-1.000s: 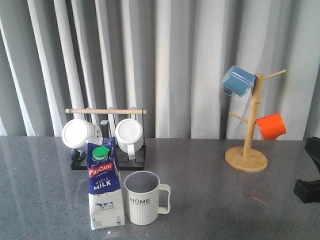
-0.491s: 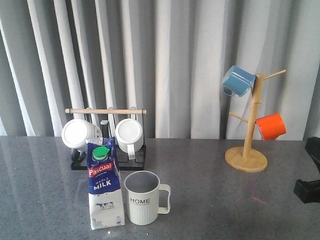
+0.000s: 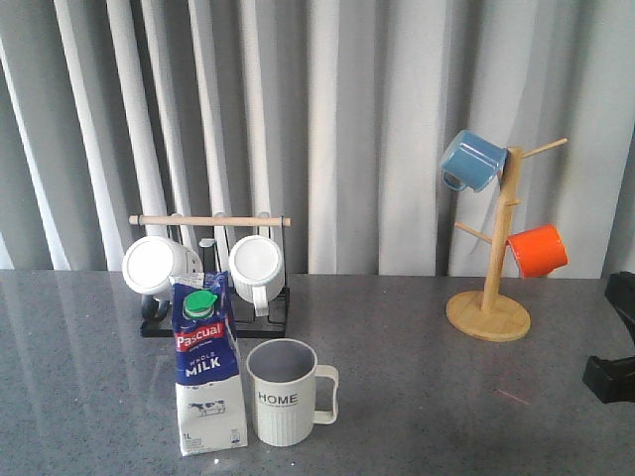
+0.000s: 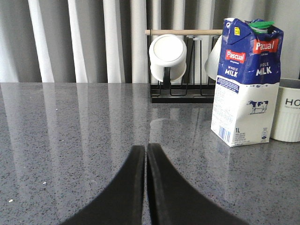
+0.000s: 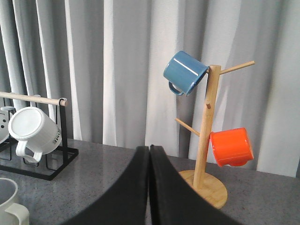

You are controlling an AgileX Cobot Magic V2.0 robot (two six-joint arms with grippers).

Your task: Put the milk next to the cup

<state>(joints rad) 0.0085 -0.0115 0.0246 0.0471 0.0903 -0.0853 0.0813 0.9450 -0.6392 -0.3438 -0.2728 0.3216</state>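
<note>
Pincer tips on the left pincer and right pincer are pressed together, holding nothing. Milk stands upright on the bench, just beside the HOME cup, so the placing looks done.

The left gripper is being held low over the grey table, its fingers pressed together with nothing between them. The milk is standing upright just beside the cup, with a black rack carrying a white mug being seen behind.
</note>
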